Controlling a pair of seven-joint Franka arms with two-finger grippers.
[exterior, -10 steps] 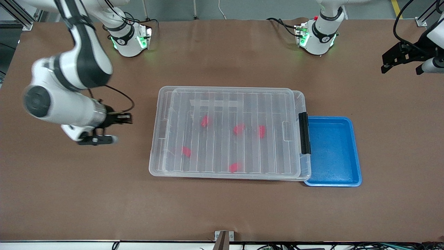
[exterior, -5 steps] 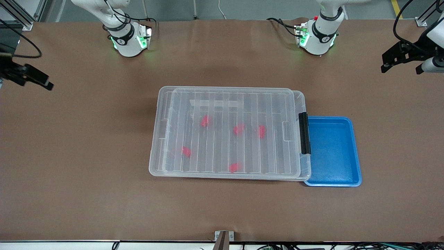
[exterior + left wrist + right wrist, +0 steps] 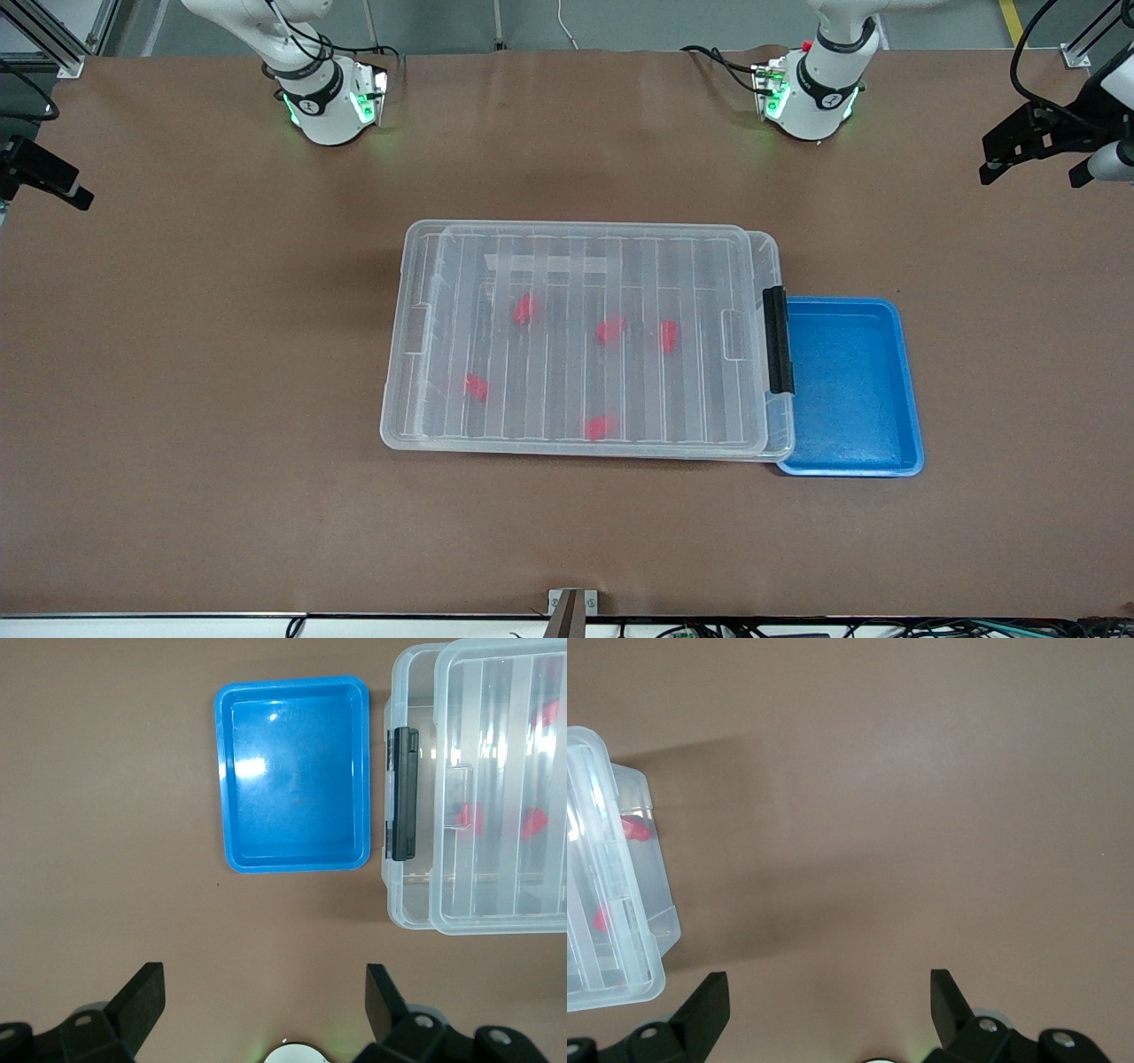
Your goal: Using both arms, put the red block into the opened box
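Both arms wait: left gripper [image 3: 261, 1005] and right gripper [image 3: 828, 1010] fingers spread wide, empty, over bare worktop [image 3: 221, 496], well apart from the lidded box [image 3: 585, 341] holding red blocks [image 3: 524, 308].

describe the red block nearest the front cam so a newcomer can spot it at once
Start at the big clear box in the middle of the table, lid on it, blue tray at its black latch end. Five red blocks show through the lid. The one wanted lies closest to the box's front-camera edge, below all the others.
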